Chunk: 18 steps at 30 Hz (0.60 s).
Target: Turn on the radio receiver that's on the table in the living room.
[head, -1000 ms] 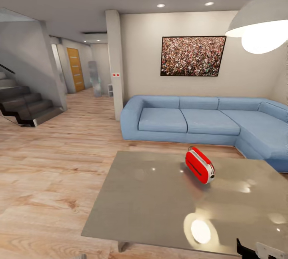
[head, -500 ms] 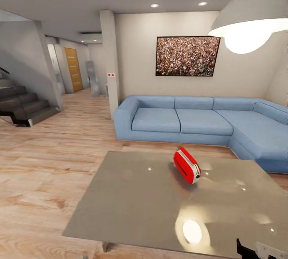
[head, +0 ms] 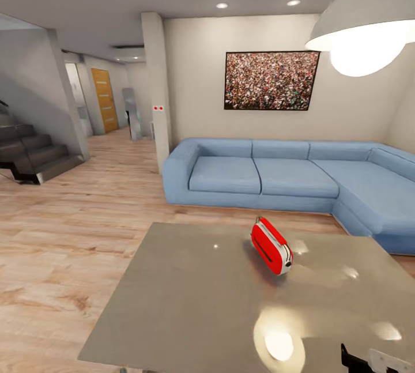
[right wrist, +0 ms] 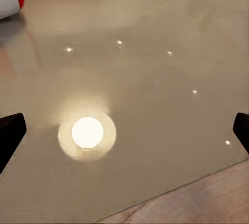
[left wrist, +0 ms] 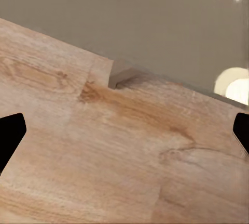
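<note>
Floor: light wood planks [head: 69,234]
Seating: blue corner sofa [head: 276,180]
Wall: framed crowd photo [head: 271,80]
Light: white pendant lamp [head: 363,21]
Left: dark staircase [head: 29,154]

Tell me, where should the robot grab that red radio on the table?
Probably across its two flat faces, from above. The radio stands on its thin edge on the grey table, narrow top up, so an open tool could drop over it and close on the red front and the face behind. The strap looks too thin to hold.
</note>
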Available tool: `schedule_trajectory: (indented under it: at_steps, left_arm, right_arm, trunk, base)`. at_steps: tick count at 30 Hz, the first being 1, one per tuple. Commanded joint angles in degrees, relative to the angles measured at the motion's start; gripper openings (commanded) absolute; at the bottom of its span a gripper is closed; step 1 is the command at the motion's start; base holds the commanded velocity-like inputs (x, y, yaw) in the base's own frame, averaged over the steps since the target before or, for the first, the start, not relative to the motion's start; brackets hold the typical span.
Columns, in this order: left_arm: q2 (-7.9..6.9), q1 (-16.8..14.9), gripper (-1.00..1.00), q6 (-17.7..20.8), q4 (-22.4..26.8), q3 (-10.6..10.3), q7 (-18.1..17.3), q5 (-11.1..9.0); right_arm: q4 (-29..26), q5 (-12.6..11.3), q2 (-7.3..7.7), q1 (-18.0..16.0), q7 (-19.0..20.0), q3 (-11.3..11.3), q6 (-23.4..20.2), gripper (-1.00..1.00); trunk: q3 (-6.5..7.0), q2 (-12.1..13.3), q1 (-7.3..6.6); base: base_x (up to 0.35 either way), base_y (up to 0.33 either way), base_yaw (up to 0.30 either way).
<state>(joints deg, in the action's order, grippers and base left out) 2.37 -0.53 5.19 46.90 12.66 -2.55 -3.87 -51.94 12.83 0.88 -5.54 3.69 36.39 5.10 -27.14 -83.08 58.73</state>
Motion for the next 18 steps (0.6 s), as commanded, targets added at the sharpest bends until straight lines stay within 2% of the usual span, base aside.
schedule_trajectory:
  at_steps: [1, 6, 14, 18]
  left_arm:
    - [0.0, 0.0, 1.0, 0.0, 0.0, 0.0, 0.0, 0.0]
    - [0.0, 0.0, 1.0, 0.0, 0.0, 0.0, 0.0, 0.0]
    - [0.0, 0.0, 1.0, -0.1, 0.0, 0.0, 0.0, 0.0]
    - [0.0, 0.0, 1.0, 0.0, 0.0, 0.0, -0.1, 0.0]
  right_arm:
    - [0.0, 0.0, 0.0, 0.0, 0.0, 0.0, 0.0, 1.0]
    - [0.0, 0.0, 0.0, 0.0, 0.0, 0.0, 0.0, 1.0]
    - [0.0, 0.0, 0.0, 0.0, 0.0, 0.1, 0.0, 1.0]
    - [0.1, -0.1, 0.78, 0.0, 0.2, 0.3, -0.2, 1.0]
  trunk:
    - [0.0, 0.0, 0.0]
    - [0.0, 0.0, 0.0]
    - [0.0, 0.0, 0.0]
    - [0.0, 0.0, 0.0]
  base:
    - [0.338, 0.0, 0.0]
    - [0.305, 0.0, 0.0]
    - [0.028, 0.0, 0.0]
    - [0.001, 0.0, 0.0]
